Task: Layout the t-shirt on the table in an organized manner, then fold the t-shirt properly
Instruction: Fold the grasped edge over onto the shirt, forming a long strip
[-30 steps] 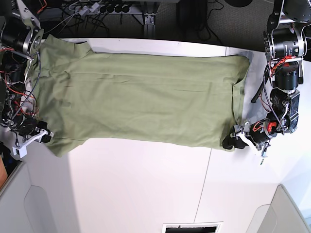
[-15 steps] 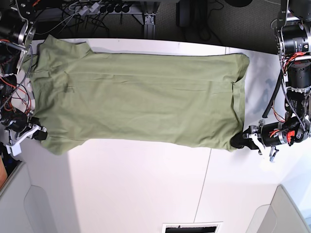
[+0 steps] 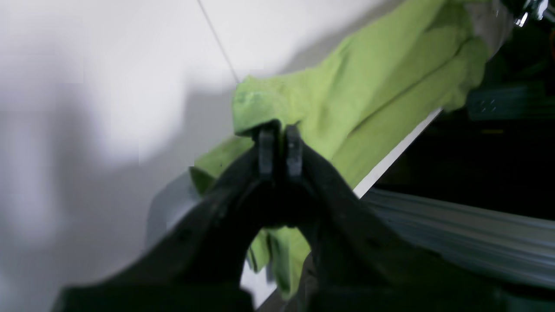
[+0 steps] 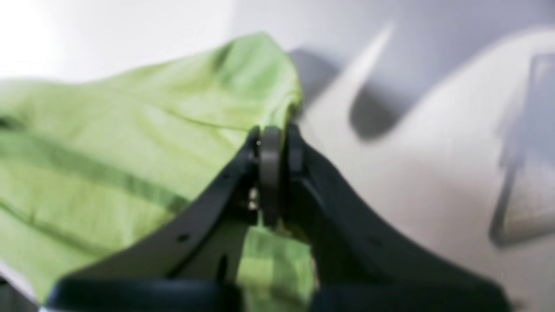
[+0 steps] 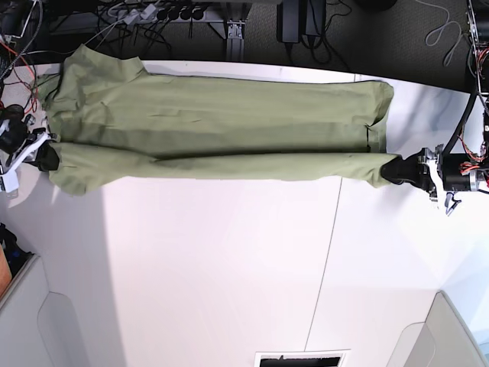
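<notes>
The soft olive t-shirt [image 5: 221, 126] lay stretched along the far tabletop [image 5: 229, 260] edge, its near hem lifted; left gripper [image 5: 397, 169] and right gripper [image 5: 47, 153] each pinched a corner, with smooth white surface open in front.

Beyond the far edge, a dark grey floor [image 5: 252, 42] carries a tangle of black and white cables [image 5: 141, 14] and a grey metal frame leg [image 5: 234, 30], all under even, bright overhead light.

Both wrist views are blurred; the t-shirt [image 5: 221, 126] leaves a thin white strip of the table's far edge showing.
</notes>
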